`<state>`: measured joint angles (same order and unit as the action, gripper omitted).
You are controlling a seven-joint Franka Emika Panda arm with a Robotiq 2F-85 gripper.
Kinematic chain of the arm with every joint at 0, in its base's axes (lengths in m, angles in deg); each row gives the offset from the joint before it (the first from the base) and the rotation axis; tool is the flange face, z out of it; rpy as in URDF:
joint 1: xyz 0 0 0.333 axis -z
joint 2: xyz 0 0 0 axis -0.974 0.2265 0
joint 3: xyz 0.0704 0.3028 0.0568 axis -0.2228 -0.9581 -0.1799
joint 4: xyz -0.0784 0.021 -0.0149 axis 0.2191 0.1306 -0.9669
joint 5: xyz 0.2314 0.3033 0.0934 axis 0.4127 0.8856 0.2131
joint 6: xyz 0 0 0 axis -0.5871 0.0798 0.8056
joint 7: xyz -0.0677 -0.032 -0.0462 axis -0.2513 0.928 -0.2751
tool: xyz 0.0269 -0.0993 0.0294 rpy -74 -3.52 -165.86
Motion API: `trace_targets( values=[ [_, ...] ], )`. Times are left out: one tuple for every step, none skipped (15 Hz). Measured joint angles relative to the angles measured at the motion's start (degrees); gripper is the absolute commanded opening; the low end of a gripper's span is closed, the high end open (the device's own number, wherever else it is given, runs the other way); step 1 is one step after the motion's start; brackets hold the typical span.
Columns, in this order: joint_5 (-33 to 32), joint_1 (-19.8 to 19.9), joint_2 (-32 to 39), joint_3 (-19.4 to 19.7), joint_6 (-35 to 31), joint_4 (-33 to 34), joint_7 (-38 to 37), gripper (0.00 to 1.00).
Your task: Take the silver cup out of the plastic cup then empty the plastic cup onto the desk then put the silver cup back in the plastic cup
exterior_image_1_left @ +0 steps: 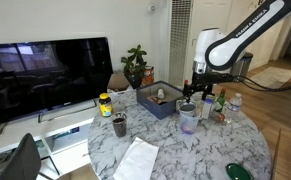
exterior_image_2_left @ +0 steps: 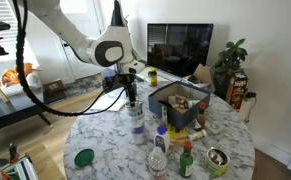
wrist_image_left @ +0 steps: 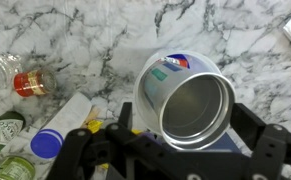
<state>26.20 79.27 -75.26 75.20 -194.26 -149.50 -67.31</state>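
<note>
Here, item by item.

Exterior view, arm entering from the right: the desk (exterior_image_1_left: pixel 175 150), a large round table with a white-and-grey marble-patterned top, carries the plastic cup (exterior_image_1_left: pixel 188 120), a pale lavender-white translucent tumbler standing upright. The black gripper (exterior_image_1_left: pixel 190 98) hangs directly over it. On the same top are a grey-blue rectangular bin (exterior_image_1_left: pixel 153 100), a dark brown cup (exterior_image_1_left: pixel 119 125), a white sheet (exterior_image_1_left: pixel 137 160) and a green round lid (exterior_image_1_left: pixel 237 172). A black flat television (exterior_image_1_left: pixel 45 72) stands behind, off the desk.

Exterior view, arm entering from the left: the plastic cup (exterior_image_2_left: pixel 135 122) is again upright below the gripper (exterior_image_2_left: pixel 133 97), with the bin (exterior_image_2_left: pixel 180 105) near it. The lid (exterior_image_2_left: pixel 83 157) lies near the desk's edge.

Wrist view: the silver cup (wrist_image_left: pixel 197 110), a small shiny grey metal cylinder without a handle, sits nested inside the plastic cup (wrist_image_left: pixel 157 90), mouth up. The gripper (wrist_image_left: pixel 189 125) has its jaws spread wide, one on each side of the rim, and no grasp shows. A clear bottle with a red cap (wrist_image_left: pixel 15 80) lies on the marble, well apart from the cups.
</note>
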Motion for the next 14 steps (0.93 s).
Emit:
trace_targets(
  values=[
    [0.01,-0.18,0.91,0.3,-0.02,0.21,0.0,1.0],
    [0.01,-0.32,1.71,0.55,-0.02,0.46,0.0,0.93],
    [0.01,-0.49,2.43,0.82,-0.02,0.71,0.0,0.74],
    [0.01,-0.72,3.09,1.14,-0.02,0.97,0.0,0.65],
    [0.01,-0.95,3.67,1.43,-0.02,1.22,0.0,0.58],
    [0.01,-1.15,4.18,1.68,-0.02,1.42,0.0,0.51],
    [0.01,-1.35,4.66,1.94,-0.02,1.59,0.0,0.42],
    [0.01,-1.55,5.1,2.14,-0.02,1.76,0.0,0.35],
    [0.01,-1.72,5.53,2.31,-0.02,1.97,0.0,0.27],
    [0.05,-1.87,5.92,2.42,-0.02,2.14,0.0,0.2],
    [0.13,-2.02,6.28,2.54,-0.02,2.31,0.0,0.13],
    [0.36,-2.18,6.55,2.62,-0.02,2.45,0.0,0.05],
    [0.75,-2.32,6.7,2.66,-0.02,2.57,0.01,0.01],
    [1.17,-2.46,6.73,2.68,-0.02,2.67,0.03,0.0]
  ],
)
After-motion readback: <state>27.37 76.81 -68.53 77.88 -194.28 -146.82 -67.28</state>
